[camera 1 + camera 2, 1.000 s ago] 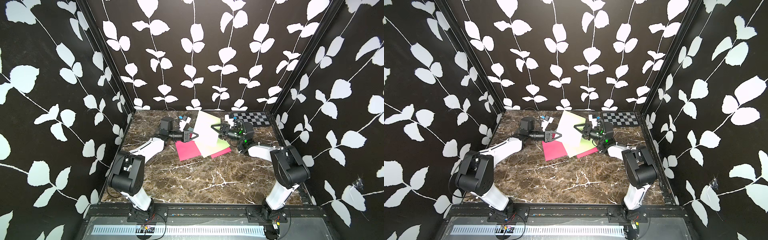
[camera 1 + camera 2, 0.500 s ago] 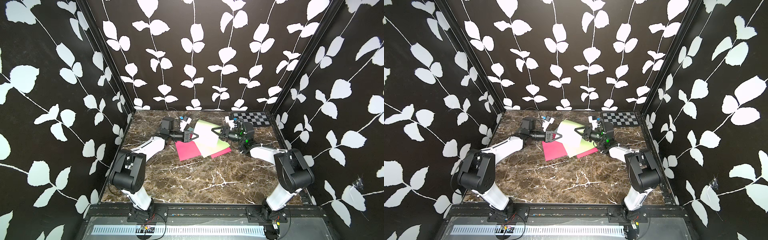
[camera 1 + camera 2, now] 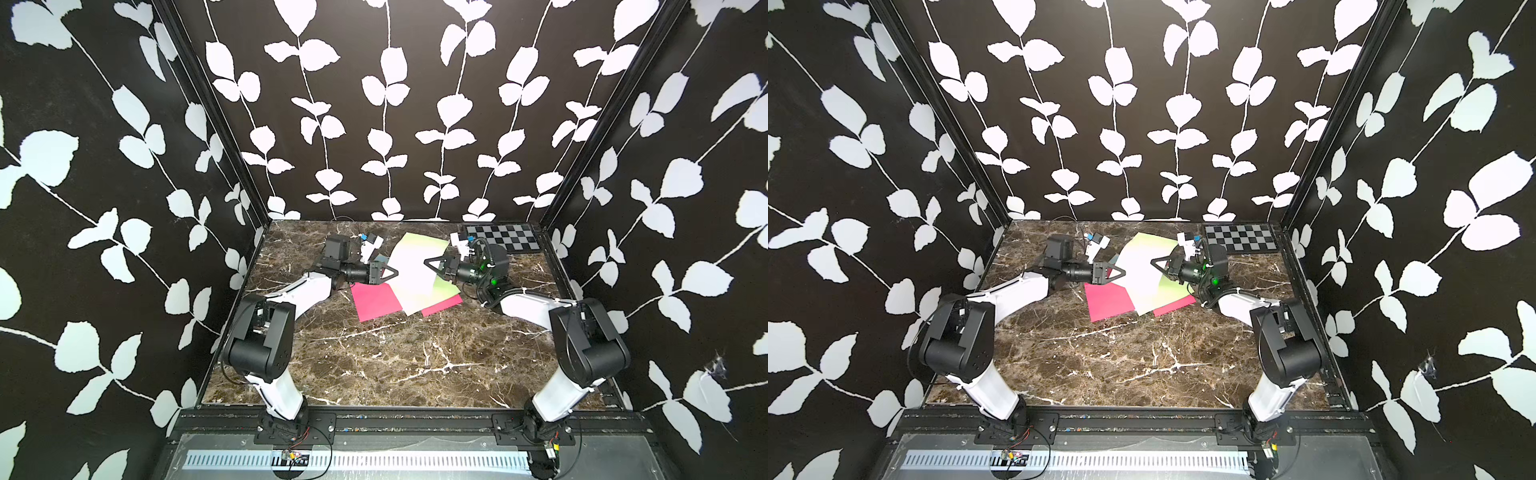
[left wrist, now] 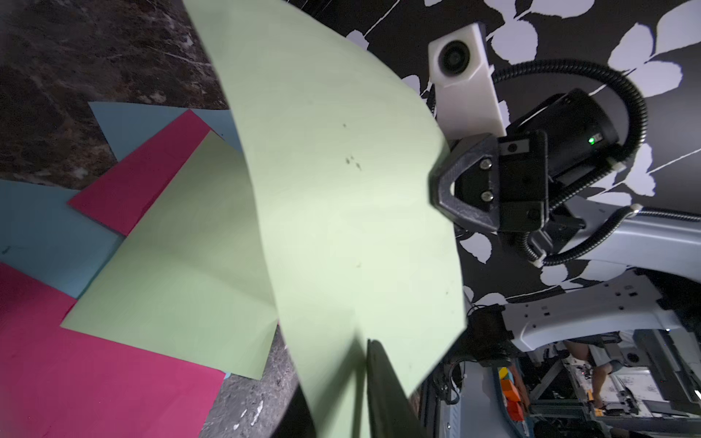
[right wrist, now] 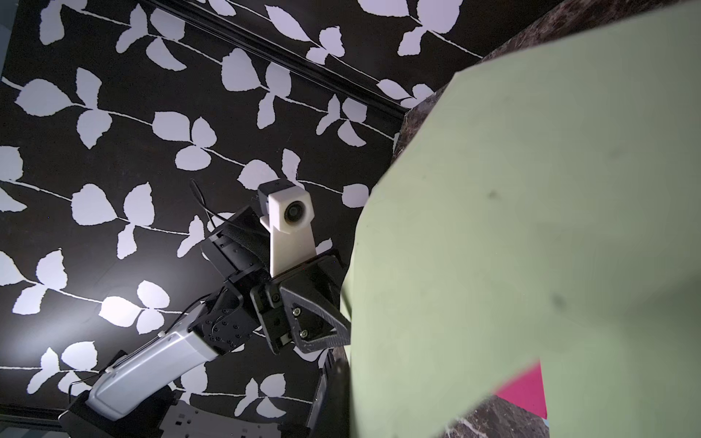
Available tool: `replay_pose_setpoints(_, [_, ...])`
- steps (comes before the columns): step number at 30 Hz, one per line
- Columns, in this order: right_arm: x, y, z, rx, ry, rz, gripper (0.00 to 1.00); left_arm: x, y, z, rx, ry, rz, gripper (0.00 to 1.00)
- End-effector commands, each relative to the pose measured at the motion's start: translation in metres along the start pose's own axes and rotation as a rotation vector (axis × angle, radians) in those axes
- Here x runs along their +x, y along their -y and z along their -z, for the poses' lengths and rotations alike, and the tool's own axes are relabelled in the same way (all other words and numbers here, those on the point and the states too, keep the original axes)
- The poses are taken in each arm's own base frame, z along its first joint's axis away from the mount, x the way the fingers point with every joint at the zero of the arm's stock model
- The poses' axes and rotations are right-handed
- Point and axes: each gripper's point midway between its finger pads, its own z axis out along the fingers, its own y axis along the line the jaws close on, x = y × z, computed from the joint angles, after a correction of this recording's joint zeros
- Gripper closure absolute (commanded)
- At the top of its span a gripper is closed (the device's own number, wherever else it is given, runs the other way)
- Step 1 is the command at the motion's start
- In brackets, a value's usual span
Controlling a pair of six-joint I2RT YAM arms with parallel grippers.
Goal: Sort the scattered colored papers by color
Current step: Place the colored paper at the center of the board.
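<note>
Here, just below the centre of both top views, the right gripper (image 3: 427,262) (image 3: 1153,262) has its fingers pressed together on the right-hand edge of the raised light green sheet (image 3: 415,266) (image 3: 1138,270), which glares almost white under the lights. The left wrist view catches that same gripper (image 4: 440,186) at right of centre, its dark triangular tips biting the sheet's (image 4: 341,189) curling edge. Facing it, the left gripper (image 3: 395,272) (image 3: 1122,272) meets the sheet's left-hand edge. The right wrist view shows one of its fingers (image 5: 326,341) against the paper (image 5: 512,227) and the other hidden behind it, so whether that gripper is clamped or slightly parted cannot be told. The sheet bows up between the two grippers, lifted off the pile. Beneath it, a second light green sheet (image 4: 178,265) (image 3: 446,289) lies flat across the hot pink sheets (image 4: 144,178) (image 4: 95,360) and the light blue sheets (image 4: 45,235), all fanned and overlapping. In a top view, one pink sheet (image 3: 374,301) juts from the pile's lower left and a pink corner (image 3: 440,307) from its lower right. The pile rests on the far middle of the brown marble tabletop (image 3: 374,365). The checkerboard panel (image 3: 503,239) lies apart in the tabletop's upper right corner.
</note>
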Motion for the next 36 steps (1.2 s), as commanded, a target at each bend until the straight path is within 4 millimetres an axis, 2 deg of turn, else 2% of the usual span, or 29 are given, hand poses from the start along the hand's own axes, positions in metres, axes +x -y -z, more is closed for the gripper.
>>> replay_pose_setpoints(1, [-0.001, -0.011, 0.002, -0.023, 0.009, 0.037, 1.00, -0.011, 0.006, 0.003, 0.010, 0.024, -0.029, 0.61])
replay_pose_setpoints(4, [0.000, -0.012, 0.001, -0.022, 0.002, 0.033, 1.00, -0.014, 0.007, 0.004, 0.005, 0.030, -0.035, 0.47])
replay_pose_setpoints(8, [0.001, -0.012, 0.001, -0.006, -0.009, 0.027, 1.00, -0.020, -0.001, 0.010, -0.055, 0.049, -0.034, 0.38])
replay_pose_setpoints(13, [0.014, -0.010, -0.006, 0.074, -0.066, 0.048, 1.00, -0.037, -0.028, 0.043, -0.245, 0.134, 0.003, 0.34])
replay_pose_setpoints(17, [0.033, -0.009, -0.026, 0.145, -0.144, 0.086, 1.00, -0.043, -0.032, 0.070, -0.433, 0.165, -0.031, 0.30])
replay_pose_setpoints(23, [0.066, -0.010, -0.079, 0.155, -0.244, 0.085, 1.00, -0.047, -0.019, 0.111, -0.624, 0.246, -0.073, 0.27])
replay_pose_setpoints(31, [0.138, -0.036, -0.181, 0.067, -0.370, 0.059, 1.00, -0.042, 0.013, 0.157, -0.757, 0.365, -0.126, 0.20])
replay_pose_setpoints(34, [0.166, -0.033, -0.209, 0.049, -0.383, -0.003, 1.00, -0.038, 0.021, 0.167, -0.773, 0.388, -0.141, 0.15])
replay_pose_setpoints(36, [0.182, -0.022, -0.220, 0.059, -0.385, -0.048, 1.00, -0.034, 0.022, 0.169, -0.779, 0.389, -0.141, 0.14])
